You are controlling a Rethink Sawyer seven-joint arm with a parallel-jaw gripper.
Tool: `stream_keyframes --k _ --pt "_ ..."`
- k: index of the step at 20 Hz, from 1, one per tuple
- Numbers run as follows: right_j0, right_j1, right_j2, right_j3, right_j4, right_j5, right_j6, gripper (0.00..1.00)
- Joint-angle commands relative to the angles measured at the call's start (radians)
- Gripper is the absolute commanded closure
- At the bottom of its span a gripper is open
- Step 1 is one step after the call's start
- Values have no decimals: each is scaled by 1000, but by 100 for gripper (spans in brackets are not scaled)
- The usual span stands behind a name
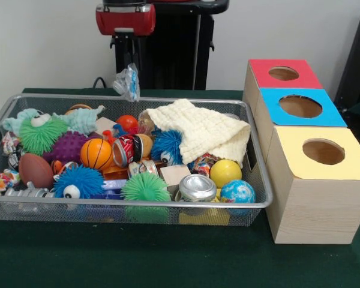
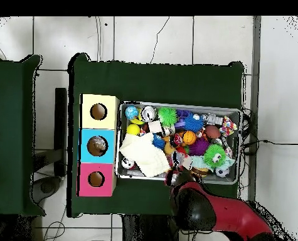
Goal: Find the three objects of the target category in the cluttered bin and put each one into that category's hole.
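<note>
The gripper pinches a crushed clear plastic bottle with a blue label, held above the far rim of the wire bin.

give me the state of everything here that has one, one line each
gripper: raised above the bin's far rim, shut on a bottle
bottle: lifted clear of the bin, hanging from the gripper
bin: full of toys
cream cloth: crumpled, draped over toys and the bin's right end
red drink can: lying on its side
silver can: crushed
blue box: hole open
</note>
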State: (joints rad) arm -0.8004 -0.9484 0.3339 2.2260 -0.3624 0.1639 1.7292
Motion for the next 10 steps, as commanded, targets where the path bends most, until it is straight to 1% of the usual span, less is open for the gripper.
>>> stream_keyframes --k 1,6,10 --pt "82 -32 -50 31 93 -33 245 100" --pt "157 -41 -89 30 140 -32 254 100" --pt "197 -55 -108 31 179 -20 252 100"
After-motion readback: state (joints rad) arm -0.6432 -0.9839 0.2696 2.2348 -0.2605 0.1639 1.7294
